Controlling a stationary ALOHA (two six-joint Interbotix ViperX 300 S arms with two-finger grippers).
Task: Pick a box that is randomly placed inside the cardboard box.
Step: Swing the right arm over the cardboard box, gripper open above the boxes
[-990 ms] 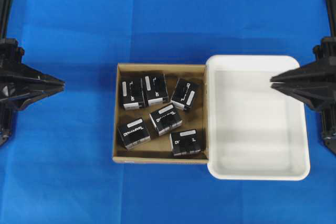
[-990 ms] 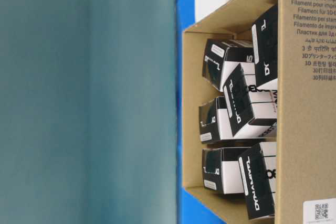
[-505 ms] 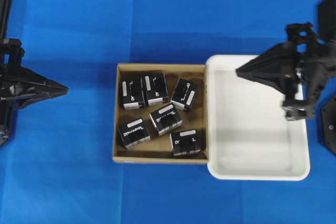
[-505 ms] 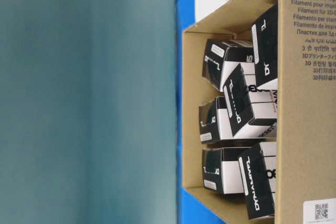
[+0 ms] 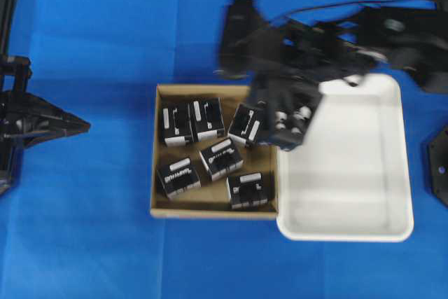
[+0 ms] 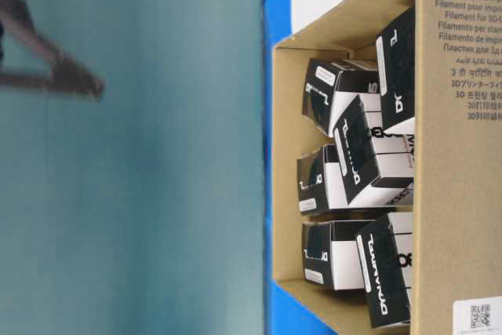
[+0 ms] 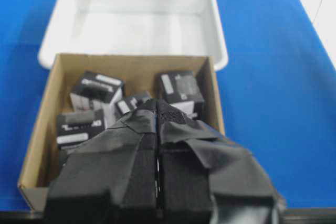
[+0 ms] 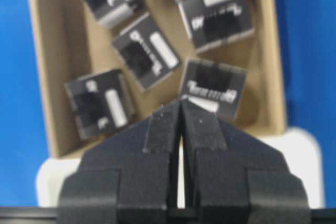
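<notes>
Right hand (image 8: pixel 181 109) is hanging with its two black padded fingers pressed together, holding nothing, over the corner of the shallow square brown cardboard carton (image 5: pixel 159 152) that touches the white plastic tray (image 5: pixel 392 166); in the overhead view the black right arm (image 5: pixel 329 47) is blurred as it is stretching in from the tabletop's far right side. Left hand (image 7: pixel 157 129) is likewise pressed shut and empty, waiting near the tabletop's left edge, well apart from the carton.

Six small black rectangular boxes with white label strips are lying scattered inside the carton, none lifted. Nearest my right hand is the small black box (image 5: pixel 247 124) by the carton's tray-side wall, toward the far corner; in the right wrist view it (image 8: pixel 214 86) is sitting just beyond the fingertips, tilted against the carton's walls.

I am judging the step to be the approach, so the fingers need spreading before I am lowering. I am planning to turn the wrist until the fingers are lining up with that box's two long faces, then come straight down so one finger is slipping between box and carton wall without catching the rim. Neighbouring boxes are sitting close, so I am wanting a slow descent and a centred squeeze, or the box may be twisting out.
</notes>
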